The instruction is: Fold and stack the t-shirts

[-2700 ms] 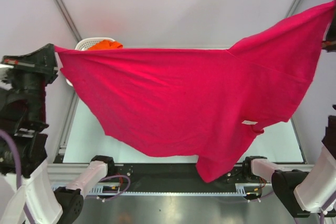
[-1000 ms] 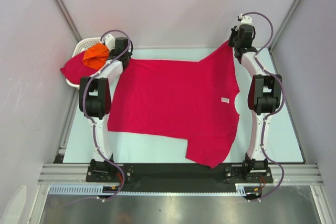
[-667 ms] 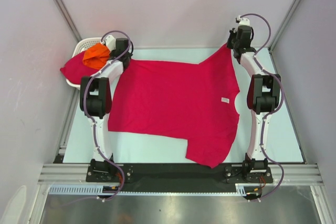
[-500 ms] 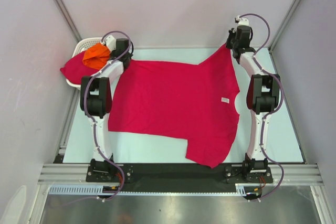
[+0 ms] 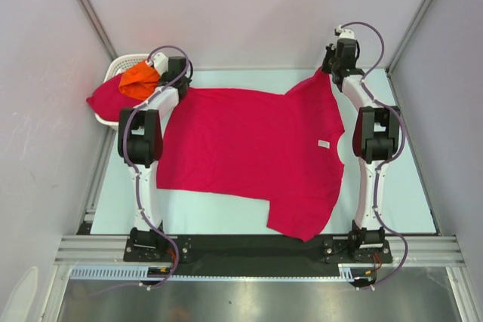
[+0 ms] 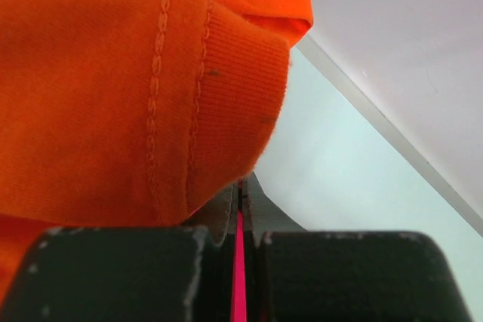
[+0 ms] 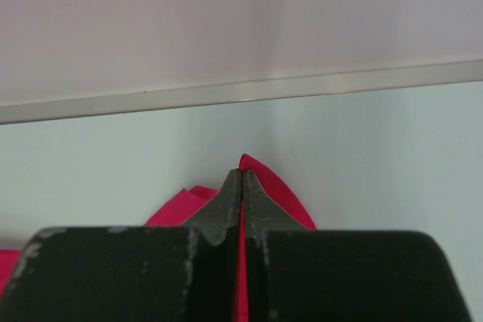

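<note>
Lowered from mid-air, red shirt (image 5: 249,148) now lies across the tabletop (image 5: 400,194), left fingers (image 6: 220,215) and right fingers (image 7: 226,203) clenched on its far corners, orange shirt (image 6: 113,88) crowding my left view.

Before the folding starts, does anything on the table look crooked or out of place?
Yes. The spread crimson t-shirt lies skewed, and its near sleeve overhangs the table at the front edge, onto the black rail.

end effector (image 7: 241,186): fingers pressed together, a thin strip of crimson fabric pinched between them
t-shirt (image 7: 275,190): crimson folds bunched just behind the fingertips
bench (image 7: 377,156): pale, meeting the wall at a grey strip
</note>
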Tool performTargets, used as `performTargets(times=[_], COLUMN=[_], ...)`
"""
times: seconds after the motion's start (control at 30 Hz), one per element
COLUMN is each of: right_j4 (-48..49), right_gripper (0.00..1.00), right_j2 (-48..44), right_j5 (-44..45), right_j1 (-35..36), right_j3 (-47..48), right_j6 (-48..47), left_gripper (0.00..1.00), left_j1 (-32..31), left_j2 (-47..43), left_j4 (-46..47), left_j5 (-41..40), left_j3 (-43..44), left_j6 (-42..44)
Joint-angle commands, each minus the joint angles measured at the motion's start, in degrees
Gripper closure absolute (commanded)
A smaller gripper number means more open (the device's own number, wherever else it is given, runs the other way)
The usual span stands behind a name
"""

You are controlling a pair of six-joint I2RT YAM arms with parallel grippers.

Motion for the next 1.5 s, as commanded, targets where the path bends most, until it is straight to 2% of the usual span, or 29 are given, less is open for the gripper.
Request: performTargets(times=[0.0,0.2,0.53,1.03,1.17,1.27,1.47], right_j4=[-0.64,-1.00,0.50,6.21,7.79,7.53,8.85], right_gripper=[1.00,1.00,1.00,1.00,1.00,1.00,1.00], right_j2=[1.48,2.01,1.22,-7.39,-10.02,-10.99,-13.63], right_j5=[0.36,0.18,0.10,-1.75,-2.28,-1.84,-1.84], right_j1=[1.19,1.19,1.19,0.40,-0.04,-0.13,-0.22], right_j3=[4.10,5.25,4.55,-6.61,-9.60,-10.66,-14.52], right_j6=[0.29,1.34,1.70,1.96,3.71,4.85,5.30], left_gripper=[1.00,1.00,1.00,1.00,1.00,1.00,1.00], left_j1=[1.05,1.58,1.67,3.95,4.22,4.57,5.36], left_j2=[0.14,1.11,1.90,-1.35,-2.58,-3.98,-4.95], left_j4=[-0.96,-2.81,-4.03,-7.28,-11.23,-10.46,-10.10], left_j5=[-0.87,0.89,2.91,9.67,10.03,10.47,12.31], left_j3=[2.98,3.86,4.91,4.48,4.04,1.93,1.66], left_j6=[-2.14,-5.92,-5.14,-5.84,-9.86,-12.68,-12.70])
